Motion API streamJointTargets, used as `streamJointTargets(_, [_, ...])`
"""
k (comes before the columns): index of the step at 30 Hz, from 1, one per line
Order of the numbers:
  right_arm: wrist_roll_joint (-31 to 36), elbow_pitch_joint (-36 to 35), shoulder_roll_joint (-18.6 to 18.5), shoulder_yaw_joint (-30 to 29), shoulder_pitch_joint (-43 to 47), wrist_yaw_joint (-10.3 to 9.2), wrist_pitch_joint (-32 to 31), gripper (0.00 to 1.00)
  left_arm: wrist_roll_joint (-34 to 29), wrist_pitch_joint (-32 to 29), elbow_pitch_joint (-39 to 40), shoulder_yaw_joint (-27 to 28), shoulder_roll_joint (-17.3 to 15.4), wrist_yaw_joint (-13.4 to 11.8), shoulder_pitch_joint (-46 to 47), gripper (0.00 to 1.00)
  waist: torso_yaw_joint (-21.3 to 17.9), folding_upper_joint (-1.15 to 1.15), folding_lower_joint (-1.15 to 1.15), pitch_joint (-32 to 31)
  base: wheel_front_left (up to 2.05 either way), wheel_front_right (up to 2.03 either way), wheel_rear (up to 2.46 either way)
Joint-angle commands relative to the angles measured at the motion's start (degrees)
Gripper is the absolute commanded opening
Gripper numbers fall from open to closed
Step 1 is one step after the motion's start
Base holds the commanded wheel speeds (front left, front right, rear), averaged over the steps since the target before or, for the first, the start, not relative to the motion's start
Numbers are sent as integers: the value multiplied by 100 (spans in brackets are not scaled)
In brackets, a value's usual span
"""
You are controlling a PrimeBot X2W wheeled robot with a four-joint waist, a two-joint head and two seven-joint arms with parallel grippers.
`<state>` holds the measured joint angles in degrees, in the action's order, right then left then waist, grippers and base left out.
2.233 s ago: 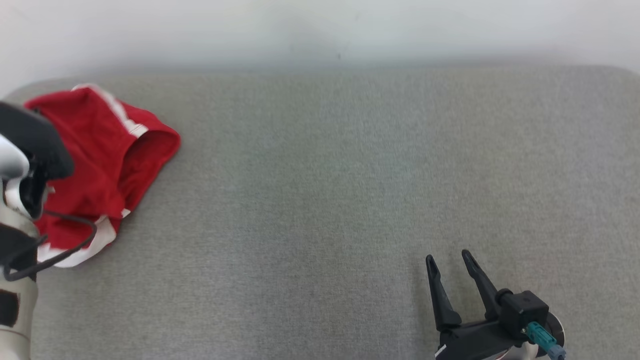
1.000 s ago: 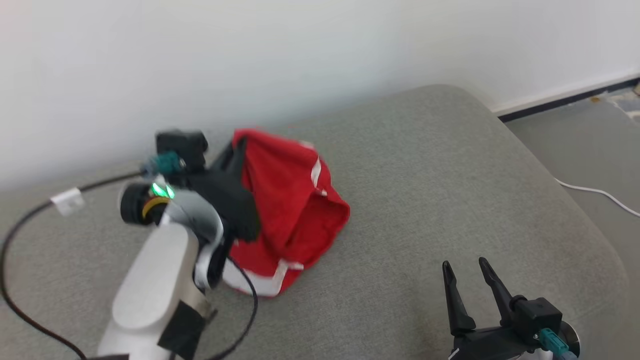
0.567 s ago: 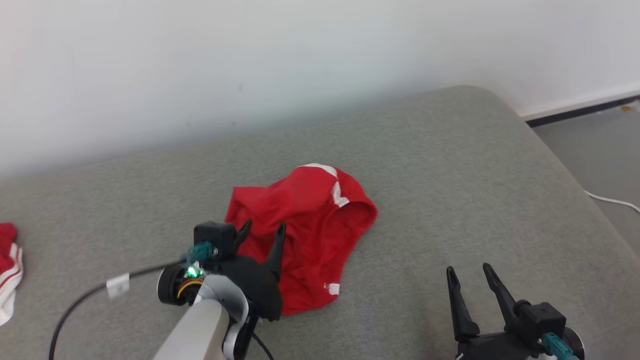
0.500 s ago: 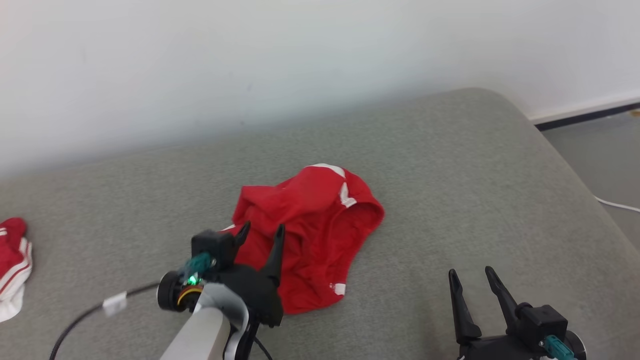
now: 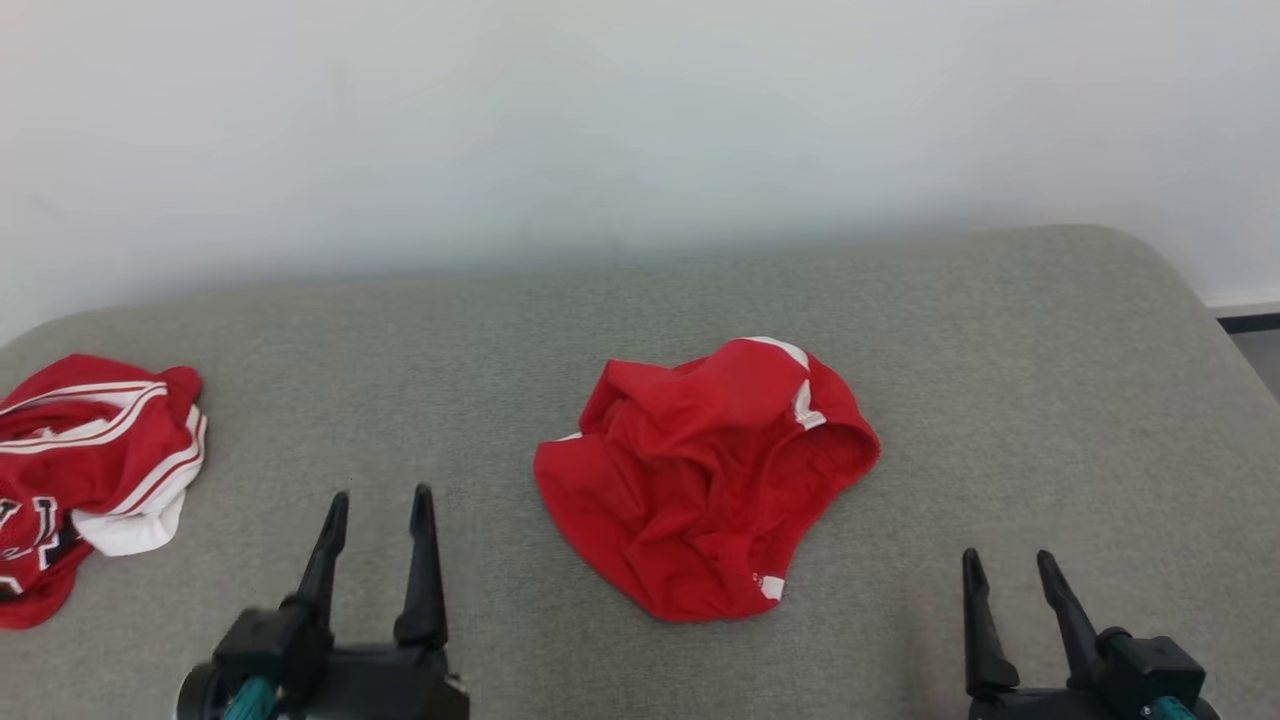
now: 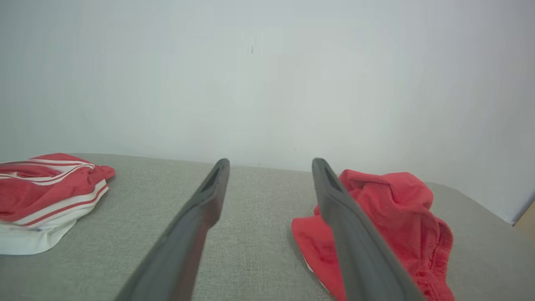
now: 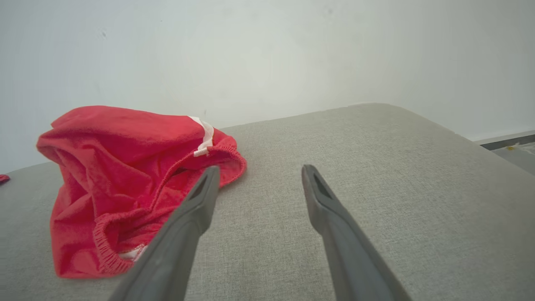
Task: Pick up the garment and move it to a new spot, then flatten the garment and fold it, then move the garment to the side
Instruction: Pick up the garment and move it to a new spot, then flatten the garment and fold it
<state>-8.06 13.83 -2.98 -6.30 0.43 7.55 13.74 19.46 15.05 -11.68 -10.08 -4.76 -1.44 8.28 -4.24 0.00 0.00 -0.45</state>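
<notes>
1. On the grey cushion (image 5: 1000, 350), mid head view: red garment (image 5: 705, 480), crumpled in a heap with white trim showing. Nothing touches it.
2. Left gripper (image 5: 381, 494) sits low at lower left, fingers pointing toward the wall (image 5: 640, 120). Jaws spread wide, nothing between them. It is left of the red garment and apart from it.
3. Right gripper (image 5: 1007, 555) sits low at lower right in the same pose, fingers toward the wall. Jaws wide, empty, apart from the red garment.
4. Red garment lies between the two grippers and nearer the wall than either.
5. Striped garment (image 5: 95, 450), red with white bands, is bunched at the cushion's left end, well apart from the red garment.
6. Left wrist view looks low along the cushion. One finger partly hides the red garment, and the striped garment is at far left. Dark lettering on the striped garment can be seen from the head view, not from here.
7. Right wrist view gives the close look: gathered elastic hem and an open hole in the red garment, left of the fingers. Past the cushion's rounded end, a strip of floor (image 7: 512, 152).
</notes>
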Motion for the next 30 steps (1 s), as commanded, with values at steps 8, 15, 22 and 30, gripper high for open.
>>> streamJointTargets(8, [183,-69,15,227,182,-12,145,100,-802,18,817,603,94,269,-1088,100,247,0,0,-91,0,0,0])
streamJointTargets(15, [351,-23,15,248,405,-12,155,100,-1187,19,529,813,101,435,-1616,100,319,0,0,-163,0,0,0])
streamJointTargets(22, [383,-49,14,153,521,-12,153,100,-1158,19,405,1022,137,502,-1757,100,336,0,0,-194,0,0,0])
streamJointTargets(30, [378,-104,14,65,523,-13,154,100,-1129,19,275,1182,161,595,-1776,100,275,0,0,-193,0,0,0])
